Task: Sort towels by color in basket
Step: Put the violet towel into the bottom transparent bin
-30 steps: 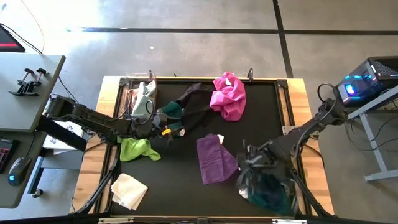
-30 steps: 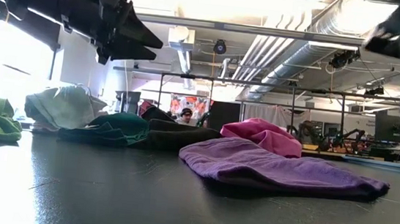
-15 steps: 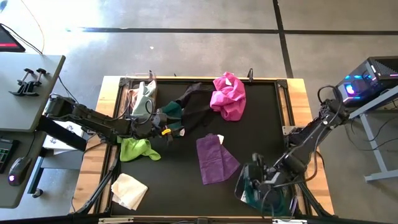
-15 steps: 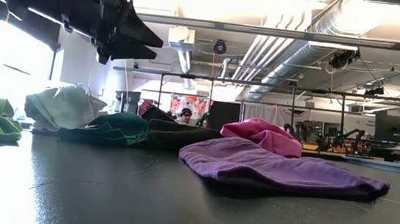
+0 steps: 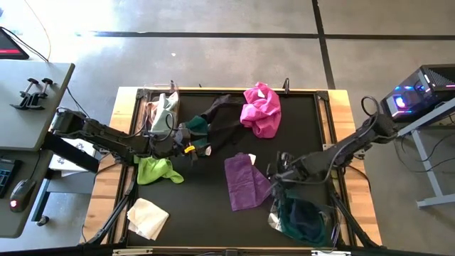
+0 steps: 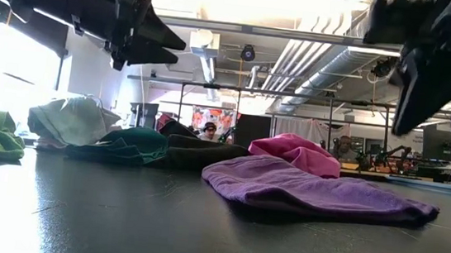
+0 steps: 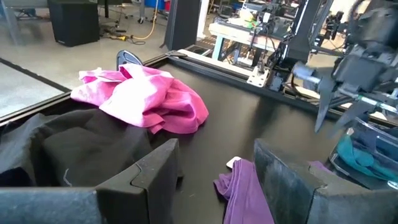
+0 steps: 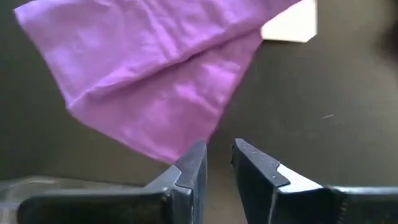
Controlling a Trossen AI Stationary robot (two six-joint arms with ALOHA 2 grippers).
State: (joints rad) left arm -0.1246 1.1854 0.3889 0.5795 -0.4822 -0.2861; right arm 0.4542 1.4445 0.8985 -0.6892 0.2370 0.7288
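Purple towel [image 5: 246, 181] is lying flat mid-table [image 5: 213, 206], long axis running far-left to near-right, white tag at its far end. Right gripper [image 5: 279, 173] is hovering just right of it, fingers [image 8: 189, 171] nearly closed with a narrow gap, grasping nothing, towel edge just beyond the tips. Left gripper [image 5: 186, 147] is waiting spread open and empty over the dark teal towel [image 5: 195, 128]. Magenta towel [image 5: 260, 108] is sitting far, lime towel [image 5: 156, 171] left, cream towel [image 5: 147, 217] near-left. Clear basket [image 5: 302, 219] near-right is holding teal cloth.

A keyboard [image 5: 6, 173] and mouse [image 5: 19, 190] sit nearby.
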